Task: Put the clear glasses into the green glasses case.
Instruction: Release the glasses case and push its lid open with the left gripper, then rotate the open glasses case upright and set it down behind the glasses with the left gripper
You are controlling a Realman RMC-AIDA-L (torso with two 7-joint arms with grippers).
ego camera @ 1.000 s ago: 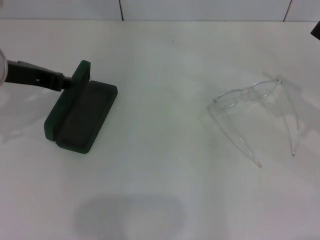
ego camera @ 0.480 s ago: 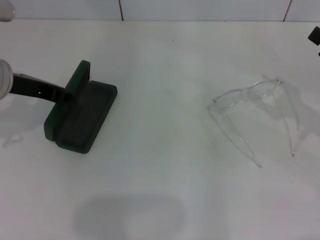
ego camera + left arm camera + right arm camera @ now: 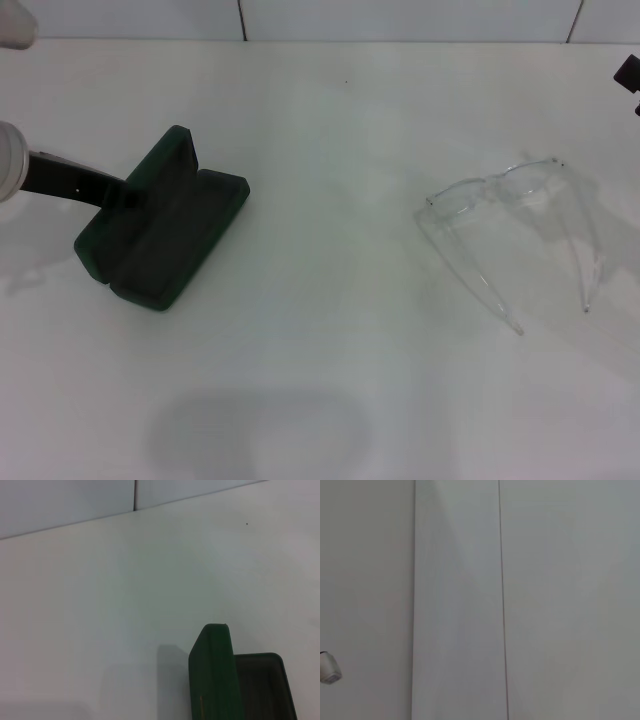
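The green glasses case (image 3: 165, 235) lies open on the left of the white table, its dark lining up and its lid (image 3: 130, 205) tipped back to the left. My left gripper (image 3: 110, 190) reaches in from the left edge and grips the lid over its top edge. The left wrist view shows the lid's edge (image 3: 212, 675) upright beside the lined tray (image 3: 260, 685). The clear glasses (image 3: 510, 215) rest on the right of the table, temple arms unfolded and pointing toward me. Only a dark bit of my right gripper (image 3: 630, 72) shows at the far right edge, well above the glasses.
The white table (image 3: 330, 330) runs back to a tiled wall (image 3: 400, 18). The right wrist view shows wall tiles (image 3: 460, 600) and a small pale object at the lower left. Bare tabletop separates the case from the glasses.
The case lid has tipped a little further back to the left but still stands up. The case's far end has shifted slightly right. The glasses have not moved.
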